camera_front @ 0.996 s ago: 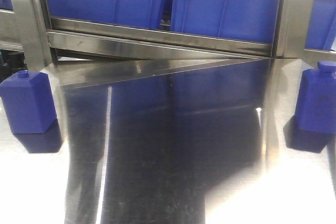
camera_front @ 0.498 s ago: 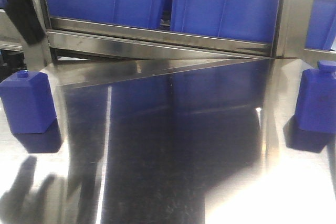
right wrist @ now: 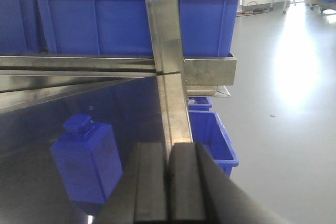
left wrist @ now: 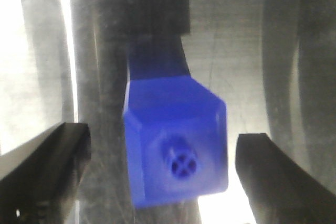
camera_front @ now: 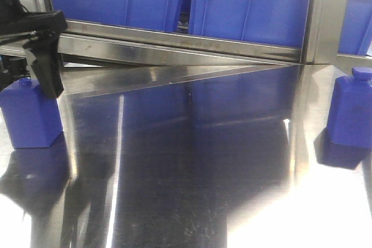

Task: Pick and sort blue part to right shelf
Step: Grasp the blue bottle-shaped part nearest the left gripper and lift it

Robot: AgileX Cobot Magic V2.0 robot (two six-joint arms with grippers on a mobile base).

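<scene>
Two claws: left gripper [left wrist: 163, 174] spread wide, gaps flanking blue part [left wrist: 176, 129]; right gripper [right wrist: 168, 153] closed.

Obs: left blue part [camera_front: 29, 114] is a squat block with sloped shoulders and a small round cap. It stands upright on the steel table [camera_front: 203, 172], between the spread jaws of my left gripper [left wrist: 163, 132], touching neither. The right blue part [camera_front: 350, 108] has the same shape and stands upright at the far right. The right shelf [camera_front: 174, 47] behind has steel rails carrying deep blue bins [camera_front: 250, 7].
</scene>
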